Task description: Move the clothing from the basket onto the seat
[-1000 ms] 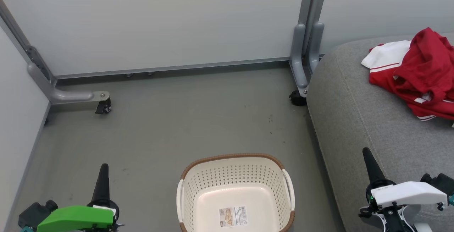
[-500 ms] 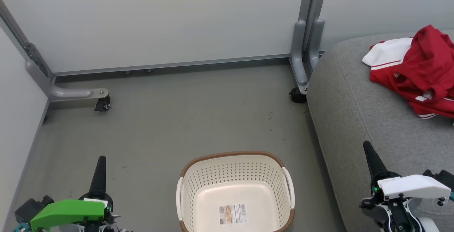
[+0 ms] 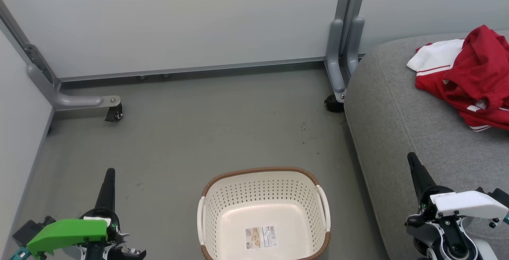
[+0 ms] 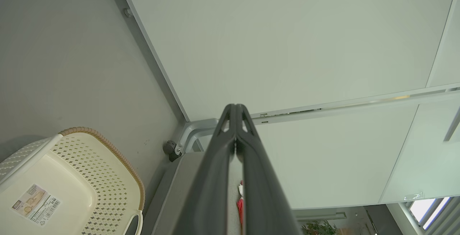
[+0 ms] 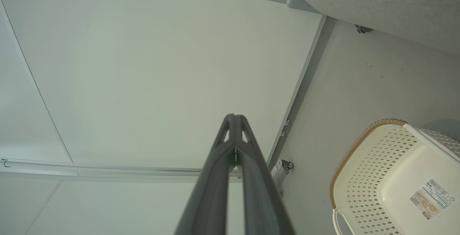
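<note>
Nearest the camera, the left claw (image 3: pixel 109 174), on its green-capped wrist, and the right claw (image 3: pixel 411 160), on its white-capped wrist, both point up the head view. Each has its dark fingers clenched tip to tip, grasping nothing. Between them on the grey floor (image 3: pixel 199 132) sits the cream basket (image 3: pixel 258 170), brown rim up, its pale bottom bare around a label sticker (image 3: pixel 260 237). The right claw hovers over the near edge of the grey seat (image 3: pixel 397 125), which stands just right of the basket. Farther back on the seat's cushion, well apart from the basket, lies the clothing (image 3: pixel 477 69), a crumpled red heap with a white, red-striped panel. Behind, pale partition panels (image 3: pixel 179 21) stand on grey legs with black casters (image 3: pixel 115 115).
</note>
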Robot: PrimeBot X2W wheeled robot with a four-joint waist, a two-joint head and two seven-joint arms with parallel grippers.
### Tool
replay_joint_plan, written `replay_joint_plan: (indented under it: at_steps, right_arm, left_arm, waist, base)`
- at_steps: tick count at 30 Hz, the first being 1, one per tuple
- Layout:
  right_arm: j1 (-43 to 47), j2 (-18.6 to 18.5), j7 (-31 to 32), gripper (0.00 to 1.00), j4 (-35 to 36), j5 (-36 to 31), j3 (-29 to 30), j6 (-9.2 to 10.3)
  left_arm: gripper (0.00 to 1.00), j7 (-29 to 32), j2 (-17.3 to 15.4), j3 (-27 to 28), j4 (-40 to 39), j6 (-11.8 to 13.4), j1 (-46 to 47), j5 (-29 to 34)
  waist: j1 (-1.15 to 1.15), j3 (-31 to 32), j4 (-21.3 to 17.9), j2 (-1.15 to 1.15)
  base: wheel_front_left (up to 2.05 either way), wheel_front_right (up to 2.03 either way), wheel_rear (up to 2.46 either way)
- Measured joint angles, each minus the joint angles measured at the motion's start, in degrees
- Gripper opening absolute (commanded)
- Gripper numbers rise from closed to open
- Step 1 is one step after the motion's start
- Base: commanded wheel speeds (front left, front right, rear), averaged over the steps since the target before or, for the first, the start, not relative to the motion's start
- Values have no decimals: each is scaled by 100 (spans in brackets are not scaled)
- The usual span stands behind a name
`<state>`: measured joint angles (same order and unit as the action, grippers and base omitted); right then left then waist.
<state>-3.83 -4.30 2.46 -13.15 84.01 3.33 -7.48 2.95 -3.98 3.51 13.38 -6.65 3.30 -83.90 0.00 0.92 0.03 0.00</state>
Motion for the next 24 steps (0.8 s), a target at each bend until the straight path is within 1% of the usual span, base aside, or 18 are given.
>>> replay_joint_plan:
  at_steps: [24]
  right_arm:
    - [-214, 9, 259, 0, -74, 973, 140, 0]
  left_arm:
    - [0, 253, 8, 170, 60, -67, 240, -949]
  waist:
    - [0, -110, -3, 0]
  base:
    - [0, 0, 0]
